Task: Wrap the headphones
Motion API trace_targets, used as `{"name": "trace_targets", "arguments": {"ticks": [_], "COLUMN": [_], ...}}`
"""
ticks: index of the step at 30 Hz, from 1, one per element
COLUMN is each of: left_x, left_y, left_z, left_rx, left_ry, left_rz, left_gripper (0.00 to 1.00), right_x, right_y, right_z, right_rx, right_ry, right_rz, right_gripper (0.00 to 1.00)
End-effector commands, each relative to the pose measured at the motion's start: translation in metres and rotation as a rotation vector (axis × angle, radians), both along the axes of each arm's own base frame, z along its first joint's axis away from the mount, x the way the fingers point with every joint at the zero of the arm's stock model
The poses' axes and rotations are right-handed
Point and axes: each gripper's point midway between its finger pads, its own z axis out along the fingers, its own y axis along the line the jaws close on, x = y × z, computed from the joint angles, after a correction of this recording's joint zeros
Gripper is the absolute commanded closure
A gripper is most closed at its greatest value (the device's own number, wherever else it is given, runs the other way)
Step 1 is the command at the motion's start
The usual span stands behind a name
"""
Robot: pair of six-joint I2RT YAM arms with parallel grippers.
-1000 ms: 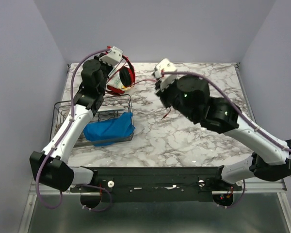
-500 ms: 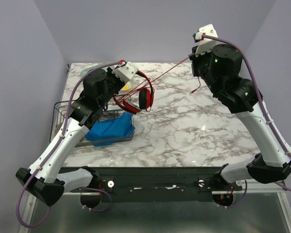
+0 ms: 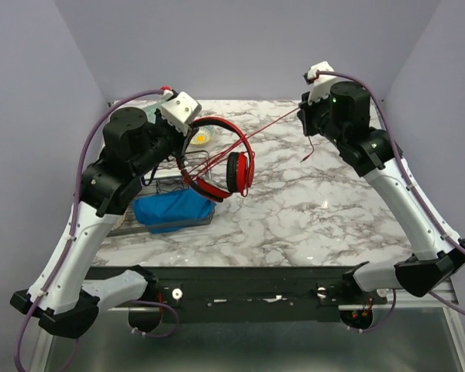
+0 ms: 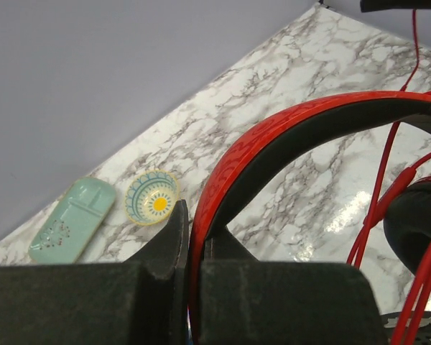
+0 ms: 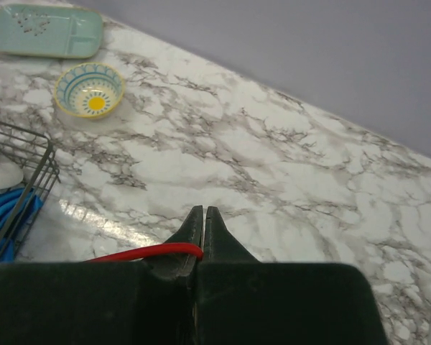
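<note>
The red headphones (image 3: 239, 172) hang in the air above the marble table (image 3: 310, 209). My left gripper (image 3: 186, 149) is shut on their black-lined headband (image 4: 287, 129); the jaws pinch the band edge-on at the left gripper (image 4: 194, 230). One cup with a black pad (image 4: 416, 230) hangs at the right of the left wrist view. The thin red cable (image 3: 271, 124) runs taut from the cups up to my right gripper (image 3: 304, 112), which is raised at the back right. The right gripper (image 5: 203, 215) is shut on the cable (image 5: 144, 252). The cable's free end (image 3: 310, 151) dangles below it.
A wire basket (image 3: 159, 186) holding a blue cloth (image 3: 174, 209) stands at the left under the left arm. A small patterned bowl (image 3: 200, 138) and a mint tray (image 5: 47, 30) lie at the back left. The grey walls stand close behind the table.
The left arm carried the headphones from the back left toward the middle. The right arm moved to the back right, drawing the cable taut.
</note>
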Motion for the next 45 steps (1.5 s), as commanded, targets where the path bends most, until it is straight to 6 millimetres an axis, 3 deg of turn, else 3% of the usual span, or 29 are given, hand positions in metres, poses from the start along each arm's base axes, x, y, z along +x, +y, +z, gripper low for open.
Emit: {"name": "trace_targets", "arguments": {"ticks": [1, 2, 4, 5, 7, 8, 11, 14, 15, 18, 21, 25, 35, 43, 45], "left_x": [-0.036, -0.038, -0.045, -0.046, -0.051, -0.049, -0.045, -0.041, -0.039, -0.032, -0.018, -0.002, 0.008, 0.019, 0.022], "left_y": [-0.005, -0.006, -0.011, -0.014, -0.016, -0.018, -0.021, -0.023, -0.024, -0.025, -0.022, -0.011, 0.004, 0.016, 0.016], "left_z": [0.015, 0.02, 0.035, 0.042, 0.062, 0.07, 0.099, 0.123, 0.128, 0.142, 0.144, 0.14, 0.149, 0.142, 0.14], "left_rx": [-0.112, -0.132, -0.191, -0.233, -0.317, -0.349, -0.438, -0.501, -0.51, -0.545, -0.576, -0.616, -0.654, -0.69, -0.696], "left_ry": [0.084, 0.087, 0.096, 0.104, 0.108, 0.103, 0.095, 0.081, 0.076, 0.063, 0.079, 0.092, 0.071, 0.101, 0.112], "left_rz": [-0.086, -0.09, -0.116, -0.119, -0.13, -0.13, -0.121, -0.119, -0.121, -0.107, -0.063, -0.005, 0.054, 0.11, 0.106], "left_gripper": [1.0, 1.0, 1.0, 1.0, 1.0, 1.0, 1.0, 1.0, 1.0, 1.0, 1.0, 1.0, 1.0, 1.0, 1.0], "right_x": [0.002, -0.001, -0.004, -0.016, -0.025, -0.038, -0.049, -0.06, -0.07, -0.083, -0.092, -0.086, -0.081, -0.085, -0.088], "right_y": [0.0, 0.012, 0.032, 0.055, 0.081, 0.096, 0.123, 0.145, 0.16, 0.187, 0.202, 0.201, 0.188, 0.175, 0.175], "right_z": [0.001, -0.012, -0.014, -0.021, -0.019, -0.017, 0.0, -0.008, -0.001, -0.008, -0.011, -0.02, -0.077, -0.089, -0.095], "right_rx": [0.084, 0.096, 0.159, 0.197, 0.284, 0.327, 0.445, 0.54, 0.574, 0.601, 0.626, 0.667, 0.624, 0.559, 0.549], "right_ry": [-0.048, -0.018, -0.013, 0.02, 0.043, 0.062, 0.007, 0.039, 0.02, 0.033, 0.032, 0.05, 0.136, 0.128, 0.13], "right_rz": [0.038, 0.1, 0.193, 0.328, 0.46, 0.567, 0.681, 0.751, 0.799, 0.862, 0.898, 0.838, 0.683, 0.622, 0.619], "right_gripper": [0.99, 0.99, 0.99, 0.99, 0.98, 0.93, 0.88, 0.85, 0.84, 0.79, 0.72, 0.66, 0.61, 0.61, 0.65]}}
